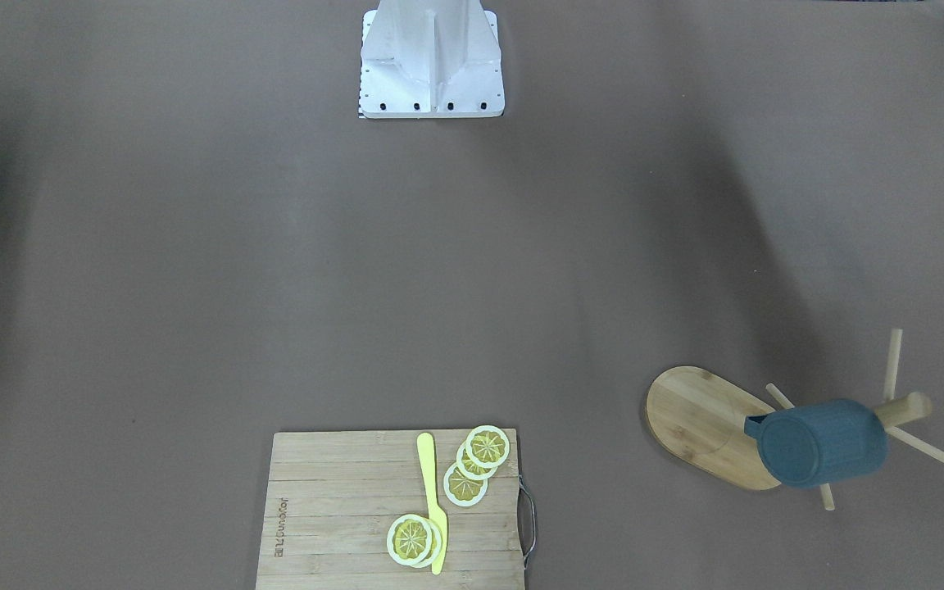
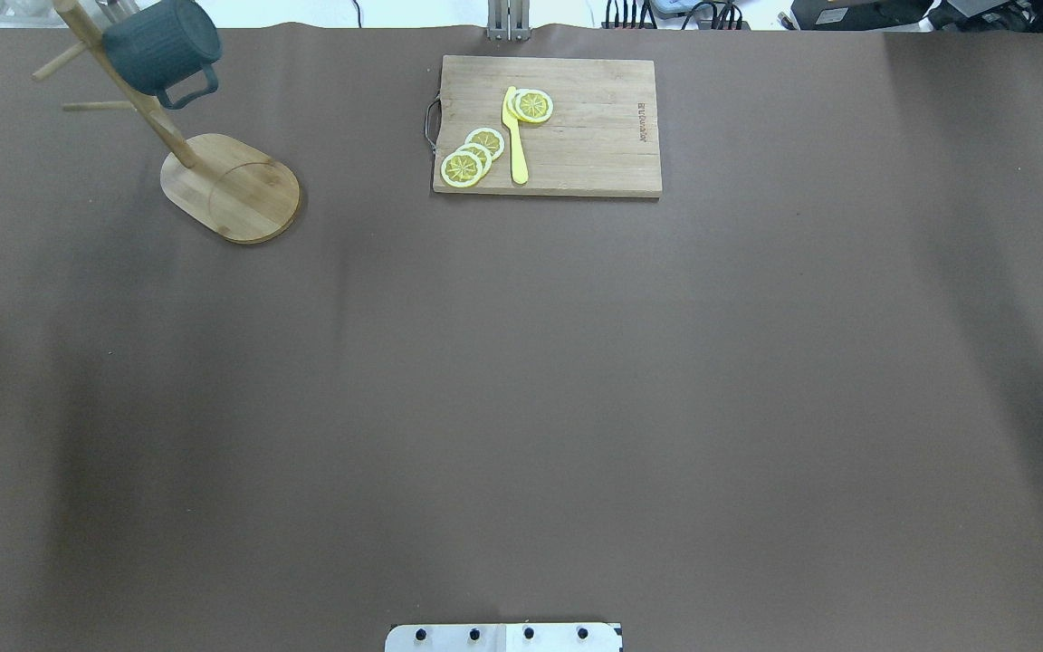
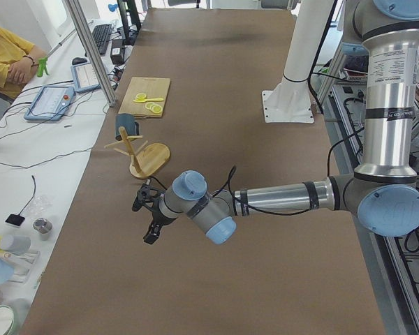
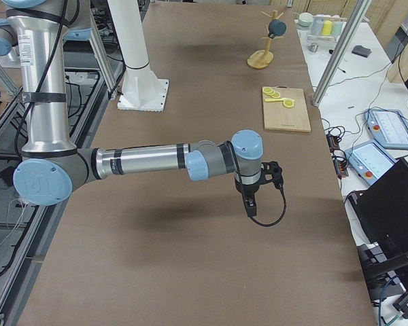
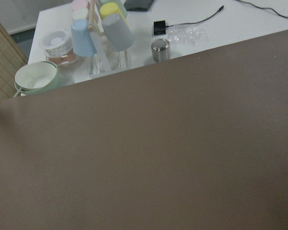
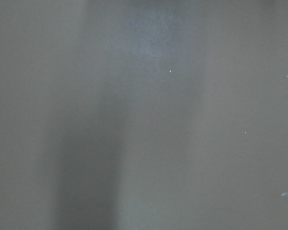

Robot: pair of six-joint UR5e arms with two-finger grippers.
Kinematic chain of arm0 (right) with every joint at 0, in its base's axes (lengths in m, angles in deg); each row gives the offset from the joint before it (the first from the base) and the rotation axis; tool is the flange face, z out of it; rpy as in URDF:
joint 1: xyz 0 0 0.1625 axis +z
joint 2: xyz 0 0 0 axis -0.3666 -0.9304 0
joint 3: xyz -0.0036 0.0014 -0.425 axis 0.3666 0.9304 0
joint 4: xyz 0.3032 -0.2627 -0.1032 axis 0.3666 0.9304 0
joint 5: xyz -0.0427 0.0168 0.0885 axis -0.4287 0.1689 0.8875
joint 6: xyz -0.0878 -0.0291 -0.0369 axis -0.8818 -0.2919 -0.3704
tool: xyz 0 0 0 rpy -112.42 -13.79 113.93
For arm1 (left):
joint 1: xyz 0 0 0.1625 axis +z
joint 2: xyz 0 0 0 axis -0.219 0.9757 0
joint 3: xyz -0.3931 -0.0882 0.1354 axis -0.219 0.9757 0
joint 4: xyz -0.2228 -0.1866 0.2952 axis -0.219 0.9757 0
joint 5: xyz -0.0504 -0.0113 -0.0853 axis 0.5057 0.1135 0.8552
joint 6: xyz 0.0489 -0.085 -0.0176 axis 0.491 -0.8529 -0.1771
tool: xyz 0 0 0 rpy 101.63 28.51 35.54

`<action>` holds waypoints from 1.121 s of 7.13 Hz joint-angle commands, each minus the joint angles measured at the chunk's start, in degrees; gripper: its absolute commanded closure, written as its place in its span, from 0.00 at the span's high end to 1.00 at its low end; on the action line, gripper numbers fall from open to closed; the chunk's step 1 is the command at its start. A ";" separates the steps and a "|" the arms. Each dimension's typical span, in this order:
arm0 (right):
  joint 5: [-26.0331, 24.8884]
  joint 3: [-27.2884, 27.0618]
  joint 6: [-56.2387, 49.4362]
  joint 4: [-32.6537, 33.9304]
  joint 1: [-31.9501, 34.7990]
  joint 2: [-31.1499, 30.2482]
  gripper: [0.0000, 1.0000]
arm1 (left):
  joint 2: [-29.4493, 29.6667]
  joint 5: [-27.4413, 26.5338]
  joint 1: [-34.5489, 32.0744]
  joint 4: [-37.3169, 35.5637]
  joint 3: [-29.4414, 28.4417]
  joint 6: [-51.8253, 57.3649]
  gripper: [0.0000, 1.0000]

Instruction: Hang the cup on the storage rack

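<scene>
— The cup (image 1: 820,442) is slate blue all over, with faint ribbing down its side.
— And the storage rack (image 1: 697,418)?
— Pale honey bamboo, the base banded in lighter and darker strips. There's the same banding on the cutting board (image 1: 341,508) (dark lettering along one edge).
— Lots of yellow there.
— The knife (image 1: 431,492) is solid yellow. The lemon slices (image 1: 488,447) are yellow with white rims and spoke-like segments.
— The table cover (image 2: 521,362)?
— Flat chocolate brown, with soft grey shadows lying across it.
— The arms?
— The left arm (image 3: 279,197) is brushed silver with powder-blue joint caps, and the right arm (image 4: 143,161) matches it.
</scene>
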 commanded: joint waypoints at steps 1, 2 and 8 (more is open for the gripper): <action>0.09 2.95 -0.46 0.18 0.77 0.19 1.00 | -0.01 9.25 -0.37 -11.49 2.33 1.33 0.98; 0.01 4.71 -0.46 0.09 0.78 0.36 1.00 | -0.18 11.63 0.15 -17.54 4.17 2.21 0.98; 0.80 4.55 -2.92 3.34 1.48 0.37 1.00 | -1.94 8.49 -0.81 -29.65 6.91 17.78 0.98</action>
